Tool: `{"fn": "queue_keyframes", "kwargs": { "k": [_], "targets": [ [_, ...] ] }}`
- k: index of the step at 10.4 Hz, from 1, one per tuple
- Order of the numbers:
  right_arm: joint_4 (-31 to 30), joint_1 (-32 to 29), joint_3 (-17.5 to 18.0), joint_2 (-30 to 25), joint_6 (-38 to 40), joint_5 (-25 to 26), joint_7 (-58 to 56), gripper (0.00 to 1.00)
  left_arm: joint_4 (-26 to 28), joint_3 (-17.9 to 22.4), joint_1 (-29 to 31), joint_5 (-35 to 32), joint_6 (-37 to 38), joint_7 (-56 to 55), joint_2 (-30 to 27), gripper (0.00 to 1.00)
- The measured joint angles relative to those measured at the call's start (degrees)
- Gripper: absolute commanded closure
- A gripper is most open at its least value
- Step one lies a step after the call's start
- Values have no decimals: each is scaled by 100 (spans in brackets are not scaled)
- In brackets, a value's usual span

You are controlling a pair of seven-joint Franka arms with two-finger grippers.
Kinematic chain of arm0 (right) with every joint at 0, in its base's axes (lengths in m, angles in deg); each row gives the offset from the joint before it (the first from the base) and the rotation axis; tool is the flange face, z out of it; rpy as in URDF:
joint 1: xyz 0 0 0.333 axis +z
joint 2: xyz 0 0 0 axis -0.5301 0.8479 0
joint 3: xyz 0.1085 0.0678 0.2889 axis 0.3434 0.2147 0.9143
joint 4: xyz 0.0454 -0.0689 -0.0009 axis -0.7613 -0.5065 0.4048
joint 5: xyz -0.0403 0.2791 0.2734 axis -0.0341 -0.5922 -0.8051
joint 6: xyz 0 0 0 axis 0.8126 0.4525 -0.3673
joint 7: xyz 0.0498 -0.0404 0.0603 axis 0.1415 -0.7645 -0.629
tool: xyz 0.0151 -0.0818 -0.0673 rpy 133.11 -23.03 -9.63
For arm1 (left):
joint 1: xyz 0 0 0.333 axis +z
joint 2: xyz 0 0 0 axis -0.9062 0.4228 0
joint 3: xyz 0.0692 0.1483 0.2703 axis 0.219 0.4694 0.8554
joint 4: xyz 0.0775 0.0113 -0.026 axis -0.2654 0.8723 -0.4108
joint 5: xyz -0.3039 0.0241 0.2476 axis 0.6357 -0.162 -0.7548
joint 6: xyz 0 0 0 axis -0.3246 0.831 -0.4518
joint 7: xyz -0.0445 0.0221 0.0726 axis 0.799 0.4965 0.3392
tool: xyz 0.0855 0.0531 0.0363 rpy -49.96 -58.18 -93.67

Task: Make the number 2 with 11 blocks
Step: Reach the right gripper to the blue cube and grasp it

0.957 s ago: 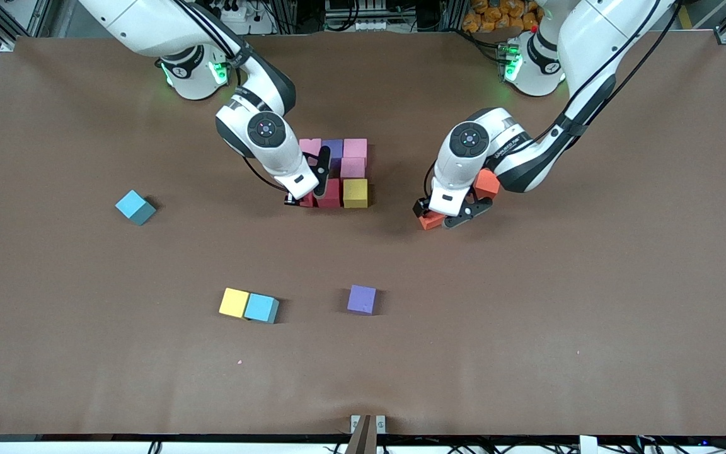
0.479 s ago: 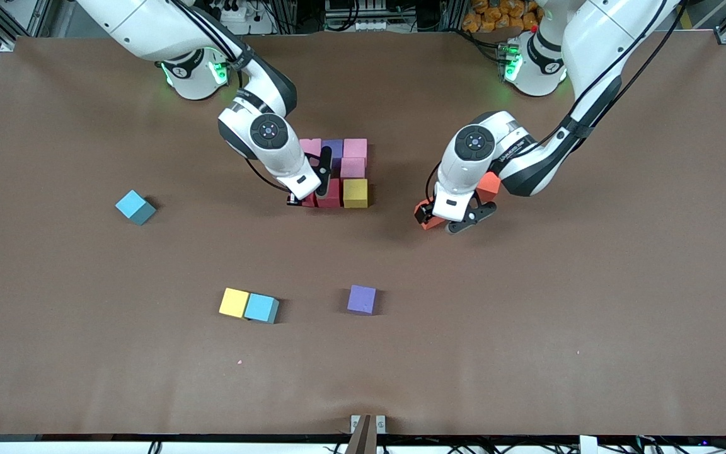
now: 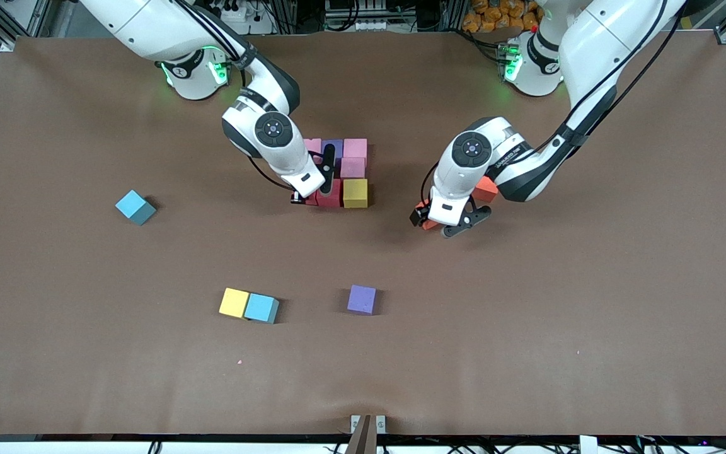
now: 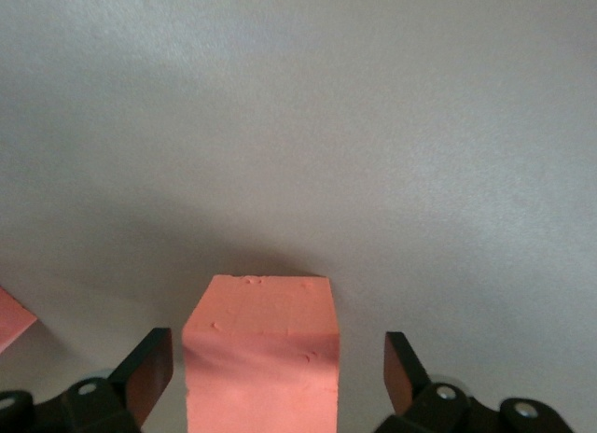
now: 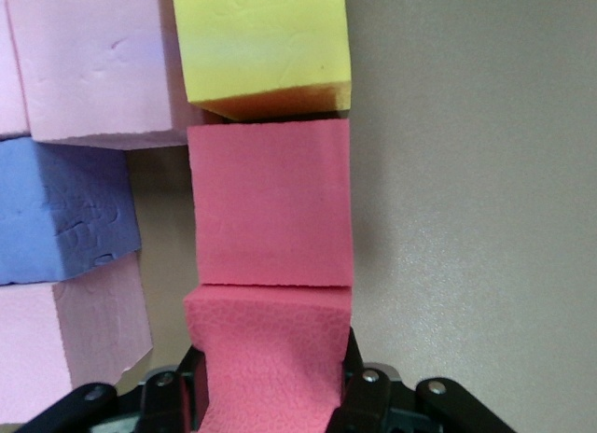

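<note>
Blocks so far make a partial digit near the robots' edge of the counter [image 3: 527,315]: a top row of pink, purple [image 3: 334,147] and pink, a pink cube [image 3: 352,167] beneath its end toward the left arm, then a row of 2 red cubes with a yellow cube [image 3: 355,192] at the left arm's end.

Right claw [image 3: 316,183] is down at this row, clamped on the end red cube [image 5: 270,358]. In its wrist view that cube sits touching the second red cube [image 5: 270,204], which in turn touches the yellow one – 3 in a line, so the row looks complete. Judging from this, the step in hand is seating that red cube, and letting go of it should follow.

Left claw [image 3: 448,222] is low at the counter toward the left arm's end, fingers spread wide either side of an orange cube [image 4: 261,354], not gripping it. The cube lies square between the fingers [image 4: 147,372], so closing straight in should take it. A second orange cube [image 3: 486,188] sits just beside, half hidden by the wrist.

Well apart, nearer the front camera, lie a yellow block [image 3: 234,302] touching a light blue block [image 3: 261,308], a loose purple block [image 3: 362,299], and another light blue block [image 3: 135,207] toward the right arm's end. The digit's 2 lower rows are not yet laid.
</note>
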Motion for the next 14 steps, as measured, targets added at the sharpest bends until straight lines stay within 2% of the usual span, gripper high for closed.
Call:
{"fn": "queue_keyframes", "kwargs": {
  "k": [7,10,12,14],
  "targets": [
    [168,-110,-24,-81,111,29,-166,0,7,1,-52,-8,51,0,192,0],
    [286,-869,-51,-366,139,27,-814,0,8,5,-72,-8,56,0,196,0],
    [785,-1083,-193,-324,186,27,-890,0,8,10,-74,-8,57,0,199,0],
    [1520,-1066,-503,-7,320,29,-905,0,10,13,-74,-8,57,0,204,0]
  ]
}}
